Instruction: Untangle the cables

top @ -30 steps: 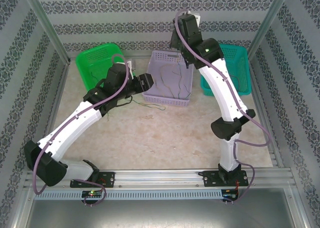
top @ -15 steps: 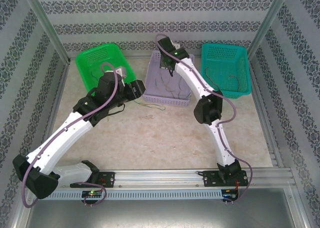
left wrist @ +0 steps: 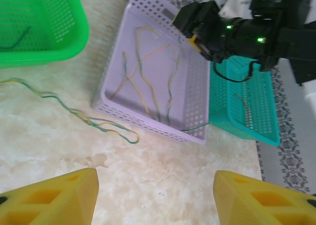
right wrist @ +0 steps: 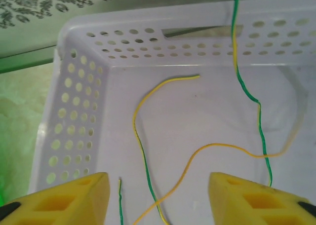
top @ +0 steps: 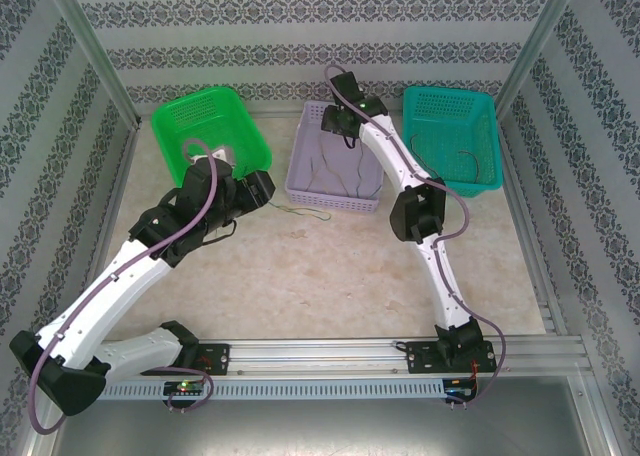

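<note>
**Two wide-open tools, cables (right wrist: 134,120) spread over three baskets and the table**

Our left gripper (left wrist: 155,188) hangs above the table (left wrist: 173,170) with its yellow fingers far apart, holding and touching nothing. Our right gripper (right wrist: 155,185) hovers equally wide and empty over the lavender basket (right wrist: 74,131), where yellow and green strands lie loosely crossed on the floor (one green strand runs up past the far rim). We see two dark strands in the teal basket (left wrist: 266,111) and another in the green basket (left wrist: 59,22). A yellow-green pair trails across the table near the lavender basket's wall.
</note>
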{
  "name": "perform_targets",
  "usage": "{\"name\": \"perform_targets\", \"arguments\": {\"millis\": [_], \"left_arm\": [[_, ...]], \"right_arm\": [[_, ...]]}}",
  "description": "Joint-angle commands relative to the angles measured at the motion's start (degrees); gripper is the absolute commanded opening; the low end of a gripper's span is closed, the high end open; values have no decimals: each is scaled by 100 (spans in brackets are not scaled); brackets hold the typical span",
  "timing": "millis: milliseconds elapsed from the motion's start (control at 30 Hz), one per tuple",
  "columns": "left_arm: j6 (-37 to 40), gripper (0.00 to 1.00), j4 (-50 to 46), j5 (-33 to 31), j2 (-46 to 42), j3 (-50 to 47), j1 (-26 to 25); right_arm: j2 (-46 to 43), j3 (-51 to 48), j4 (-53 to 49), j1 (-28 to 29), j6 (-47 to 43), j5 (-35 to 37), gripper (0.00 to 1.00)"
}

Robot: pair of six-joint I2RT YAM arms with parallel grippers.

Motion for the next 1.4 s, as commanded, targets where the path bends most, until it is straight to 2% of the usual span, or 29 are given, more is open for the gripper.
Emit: {"name": "perform_targets", "arguments": {"millis": [0,167,267,433,533,700,800,967,1067,1367], "left_arm": [[-321,64,-563,-340,149,47,-42],[-740,63,-1087,-74,495,105,361],[-1024,59,-1251,371,693,12,770],[-1274,54,-1184,563,806,-237,1050],[-1579,54,-1272,755,962,-507,1225],[-2312,57,-245,1067,1238,-1200,1290],[-2649,59,383,1194,1691,-1351,1278],[-2777,62,1120,1163,2572,-1208,1257],[-2756,64,1332,835,2904,-1034,1283],[-2581,65,1943,357,3892,-356,1278]], "right_arm": [[-959,-276,288,89,-250,-172,60],[-2047,-1145,534,35,-238,-67,62],[-2624,-1798,652,11,-198,-72,52],[-3849,-3601,1031,37,-106,-237,45],[-4776,-5172,1528,87,8,-369,41],[-6225,-7647,2316,308,16,-1106,37],[-6914,-8751,2552,428,116,-1641,36],[-7746,-9714,2467,800,95,-1867,37],[-8101,-10021,2366,861,193,-1869,37],[-8641,-10269,2077,848,249,-1739,37]]}}
